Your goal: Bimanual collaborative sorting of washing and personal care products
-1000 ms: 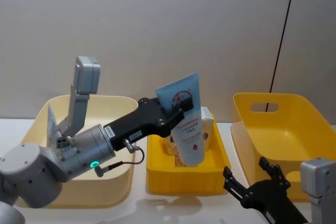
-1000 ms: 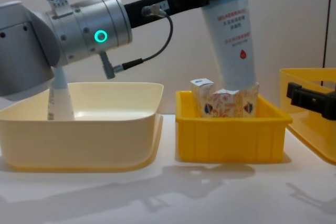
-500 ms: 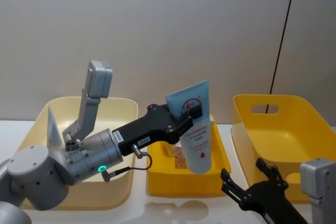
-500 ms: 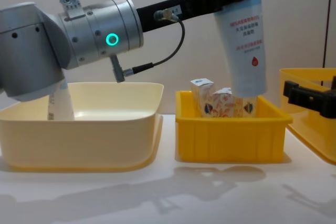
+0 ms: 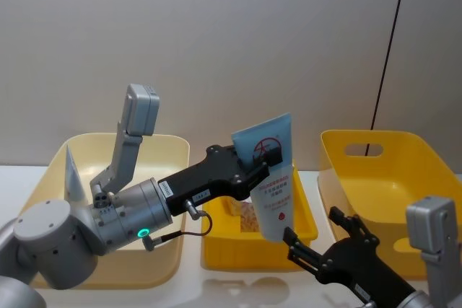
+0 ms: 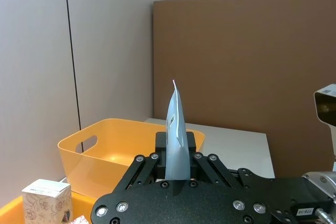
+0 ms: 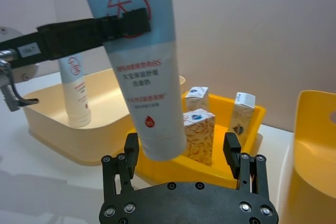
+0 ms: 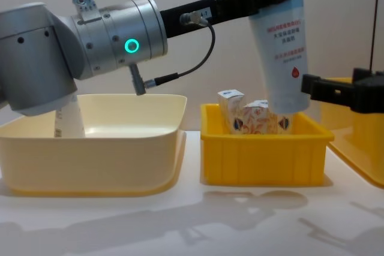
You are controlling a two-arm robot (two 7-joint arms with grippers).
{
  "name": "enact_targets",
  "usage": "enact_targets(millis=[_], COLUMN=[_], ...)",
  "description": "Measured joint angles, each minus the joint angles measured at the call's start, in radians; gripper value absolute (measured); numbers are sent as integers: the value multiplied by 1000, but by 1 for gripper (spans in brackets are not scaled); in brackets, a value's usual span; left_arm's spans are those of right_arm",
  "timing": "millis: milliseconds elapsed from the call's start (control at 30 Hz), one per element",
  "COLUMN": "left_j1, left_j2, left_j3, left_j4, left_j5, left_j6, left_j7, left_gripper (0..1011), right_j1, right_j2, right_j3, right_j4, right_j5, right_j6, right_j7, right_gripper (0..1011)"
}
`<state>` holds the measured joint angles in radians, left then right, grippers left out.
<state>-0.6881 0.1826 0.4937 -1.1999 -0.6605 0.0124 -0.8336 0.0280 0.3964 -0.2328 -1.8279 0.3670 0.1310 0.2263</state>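
Left gripper [image 5: 263,158] is clamped on the pale-blue tube [image 5: 271,192] near its crimped end. The tube hangs cap-down over the right end of the small yellow bin [image 8: 264,154], mid-table [image 8: 180,220].

Left wrist view has the tube edge-on, pinched flat between the fingers. Chest view adds that the cap end sits above the bin rim, over the cartons.

Right gripper [image 7: 180,153] has its fingers spread wide at the tube's cap end. One finger is just beside it; can't tell if it touches.

Counts:
- Tubes: 2. The second tube [image 7: 76,90] stands upright in the cream bin [image 8: 90,160] at the table's left end.
- Cartons: 3, all in the small yellow bin. Right wrist view separates them [image 7: 197,98], [image 7: 199,135], [image 7: 241,111]; in head view the tube and arm cover most of them.
- Bins: 3, including the large yellow bin [image 5: 404,178] at the table's right edge.
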Motion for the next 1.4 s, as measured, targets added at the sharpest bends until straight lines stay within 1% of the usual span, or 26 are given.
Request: enact_targets(millis=[167, 300, 600, 733, 767, 867, 933, 1267, 1400], left_j1=[0, -1, -1, -1, -1, -1, -1, -1, -1], left_j2=[0, -1, -1, -1, -1, -1, -1, -1, -1], left_j3=[1, 2, 3, 3, 3, 4, 4, 4, 4], left_j4=[1, 1, 1, 1, 1, 1, 1, 1, 1], left_j5=[0, 0, 0, 0, 0, 0, 0, 0, 0], left_j6=[1, 1, 2, 2, 2, 2, 2, 2, 2], left_j7=[0, 0, 0, 0, 0, 0, 0, 0, 0], left_gripper=[192, 191, 192, 191, 191, 192, 192, 192, 192], right_j1=[21, 37, 75, 91, 98, 107, 120, 149, 155], right_j2=[9, 8, -11, -22, -26, -32, -42, -76, -85], right_j3=[-13, -29, -71, -89, -96, -106, -119, -145, -149], right_j4=[-12, -17, -10, 2, 8, 17, 30, 68, 76], right_j5=[5, -3, -60, -87, -99, -115, -136, -195, -209], right_j6=[32, 53, 83, 87, 88, 88, 88, 76, 72], right_j7=[17, 16, -18, -32, -38, -45, -56, -98, -108], right_gripper=[1001, 1001, 1001, 1001, 1001, 1001, 1001, 1001, 1001])
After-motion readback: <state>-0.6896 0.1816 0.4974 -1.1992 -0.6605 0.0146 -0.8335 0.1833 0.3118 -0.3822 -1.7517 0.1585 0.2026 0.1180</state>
